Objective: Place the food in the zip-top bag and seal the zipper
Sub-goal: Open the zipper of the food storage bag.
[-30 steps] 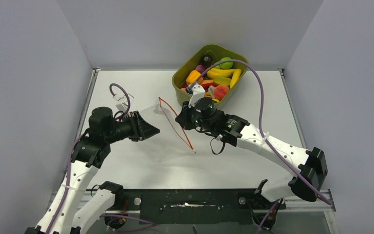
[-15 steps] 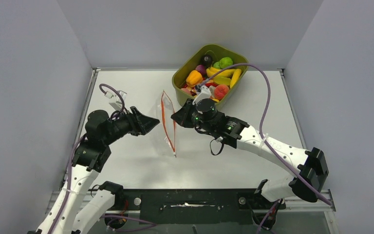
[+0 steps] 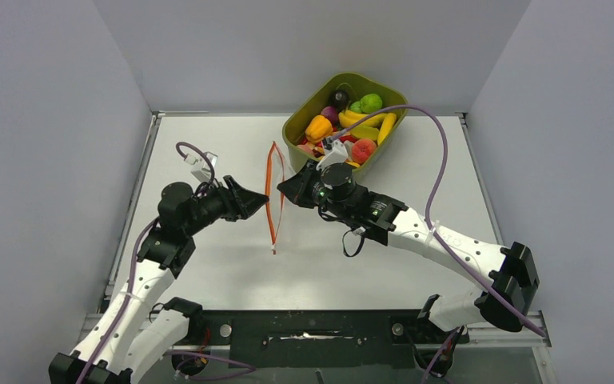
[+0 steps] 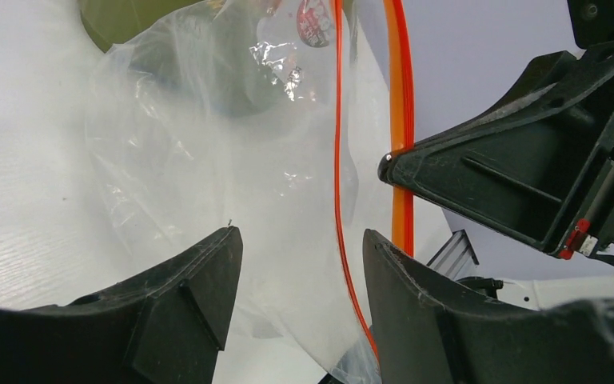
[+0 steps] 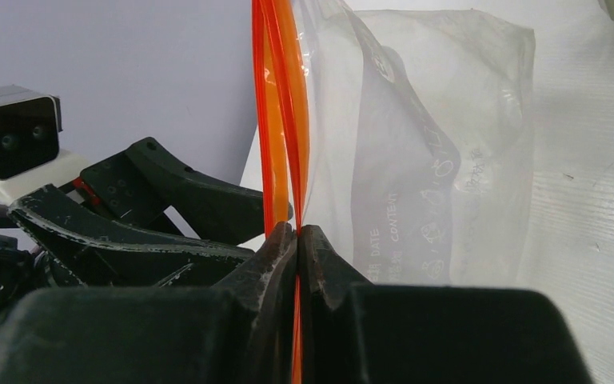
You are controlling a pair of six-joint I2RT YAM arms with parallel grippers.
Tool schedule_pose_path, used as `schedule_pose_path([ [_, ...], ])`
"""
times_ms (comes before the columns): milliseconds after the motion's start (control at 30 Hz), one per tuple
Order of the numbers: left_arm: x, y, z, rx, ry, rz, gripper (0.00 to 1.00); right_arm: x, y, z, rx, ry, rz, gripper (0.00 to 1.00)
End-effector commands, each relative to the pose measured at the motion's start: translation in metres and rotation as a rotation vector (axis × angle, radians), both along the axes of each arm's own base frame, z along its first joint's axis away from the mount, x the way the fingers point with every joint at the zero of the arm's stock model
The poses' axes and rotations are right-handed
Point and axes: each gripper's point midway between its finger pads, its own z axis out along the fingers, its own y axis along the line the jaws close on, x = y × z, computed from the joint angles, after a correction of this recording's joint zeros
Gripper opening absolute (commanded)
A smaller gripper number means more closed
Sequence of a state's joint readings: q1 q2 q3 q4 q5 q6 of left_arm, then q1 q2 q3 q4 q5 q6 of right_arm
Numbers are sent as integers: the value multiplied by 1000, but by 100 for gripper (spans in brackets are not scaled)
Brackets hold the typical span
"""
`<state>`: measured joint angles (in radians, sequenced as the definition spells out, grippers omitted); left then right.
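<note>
Zipper [image 5: 277, 120] between right fingers [image 5: 273, 258], left fingers [image 4: 182, 308] apart

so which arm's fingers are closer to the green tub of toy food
right. the right fingers are shut on the bag's zipper just beside the tub's near corner; the left fingers stand open on the other side of the bag, farther off

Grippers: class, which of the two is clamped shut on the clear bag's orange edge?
The right gripper: its jaws pinch the zipper of the zip-top bag, while the left gripper stands open.
</note>
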<state>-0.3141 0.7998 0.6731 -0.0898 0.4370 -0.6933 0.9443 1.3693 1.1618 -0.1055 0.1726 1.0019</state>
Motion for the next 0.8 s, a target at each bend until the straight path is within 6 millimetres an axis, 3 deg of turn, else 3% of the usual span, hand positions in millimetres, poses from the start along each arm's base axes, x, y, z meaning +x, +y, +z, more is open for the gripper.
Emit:
schedule_pose_path([
  [0, 10, -9, 28, -65, -105, -14, 56, 2, 1, 36, 97, -72, -22, 0],
  [167, 16, -16, 27, -81, -112, -26, 52, 2, 3, 32, 94, -67, -9, 0],
  [367, 18, -19, 33, -69, -142, -36, 8, 1, 1, 25, 51, -55, -10, 0],
  [433, 19, -12, 44, -39, -183, -4, 0, 2, -8, 16, 12, -42, -38, 0],
  [633, 13, 16, 84, 104, -313, 92, 0, 7, -47, -28, -163, 6, -170, 0],
  [767, 12, 26, 88, 186, -328, 114, 0, 2, -59, -57, -227, 50, -191, 0],
])
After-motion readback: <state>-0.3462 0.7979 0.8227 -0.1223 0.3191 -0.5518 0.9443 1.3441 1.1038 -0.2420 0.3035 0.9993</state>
